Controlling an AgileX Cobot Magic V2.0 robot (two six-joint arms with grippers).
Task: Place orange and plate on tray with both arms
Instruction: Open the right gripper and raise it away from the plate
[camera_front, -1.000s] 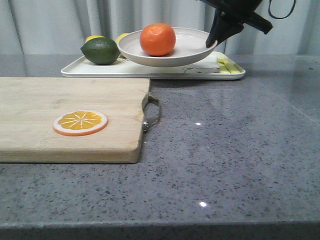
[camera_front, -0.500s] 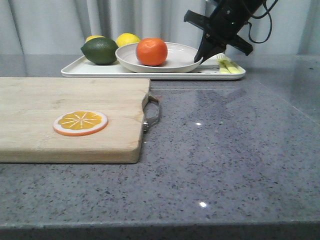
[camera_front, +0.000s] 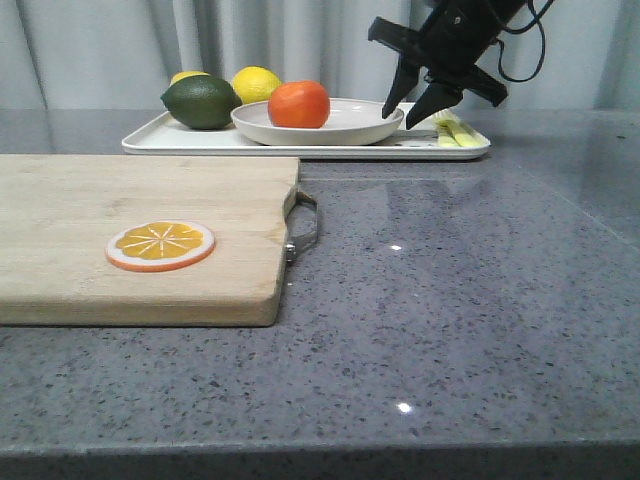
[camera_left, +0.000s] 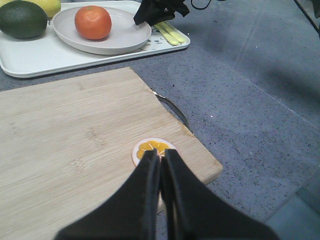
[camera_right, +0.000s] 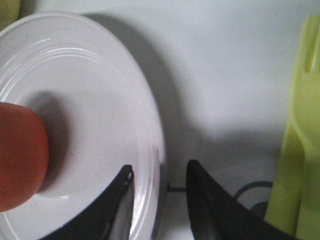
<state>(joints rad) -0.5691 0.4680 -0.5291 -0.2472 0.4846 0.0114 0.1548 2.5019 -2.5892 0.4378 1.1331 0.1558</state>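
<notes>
On the tray (camera_front: 150, 140) sits the plate (camera_front: 345, 128) holding the orange (camera_front: 299, 104), beside a lime (camera_front: 200, 102) and lemon (camera_front: 256, 84). Right gripper (camera_front: 408, 112) straddles the plate's rim, fingers apart; left gripper (camera_left: 161, 159) is pressed together, half-hiding a slice (camera_left: 150, 148).

The plate (camera_front: 330, 123) rests on the white tray (camera_front: 160, 140) at the far side of the grey table (camera_front: 460, 300), with the orange (camera_front: 298, 104) sitting in it toward its left side. The right gripper (camera_front: 408, 108) hangs over the plate's right rim, fingers parted, one on either side of the rim. A dark green lime (camera_front: 201, 102) and a lemon (camera_front: 256, 83) lie on the tray left of the plate, and nearer the camera a wooden cutting board (camera_front: 100, 200) carries a flat orange slice (camera_front: 161, 245).
</notes>
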